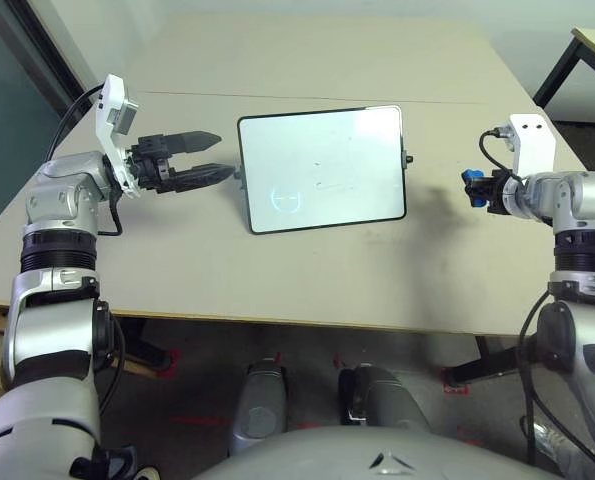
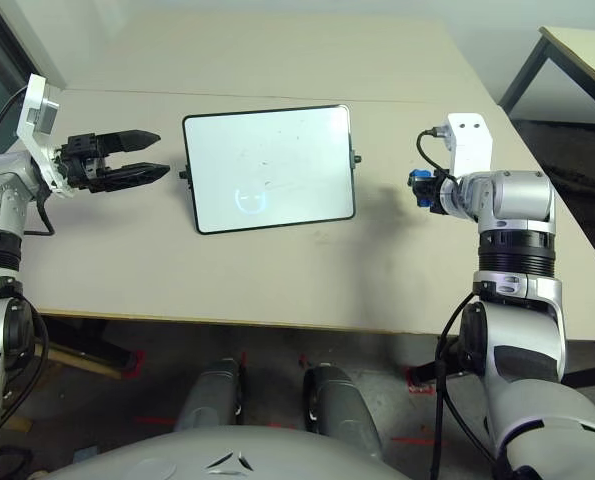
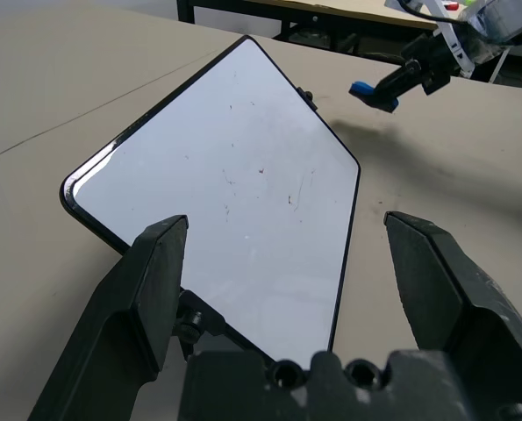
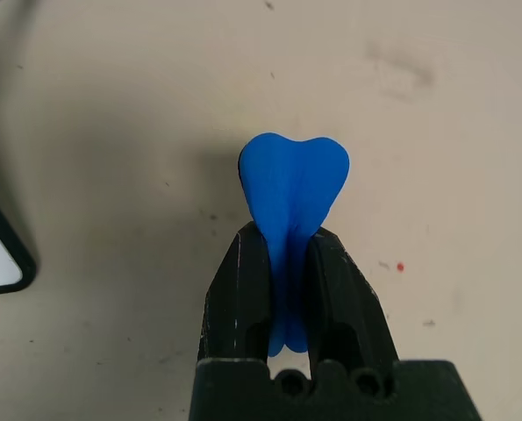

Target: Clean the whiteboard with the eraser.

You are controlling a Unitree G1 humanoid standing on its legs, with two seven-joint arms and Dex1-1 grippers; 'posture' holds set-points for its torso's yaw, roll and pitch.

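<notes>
The right gripper (image 4: pixel 289 263) is pinching the eraser (image 4: pixel 294 189), a small bright-blue soft block bulging out past the black fingers, above the right side of the table (image 1: pixel 277 290), well to the right of the whiteboard (image 1: pixel 322 168). The board is standing tilted at mid-table: a glossy white rectangle with a thin black frame, rounded corners, a faint blue circle and a few dark specks. The left gripper (image 1: pixel 205 157) is hovering just left of it, its fingers spread apart, pointing at the board's left edge.
</notes>
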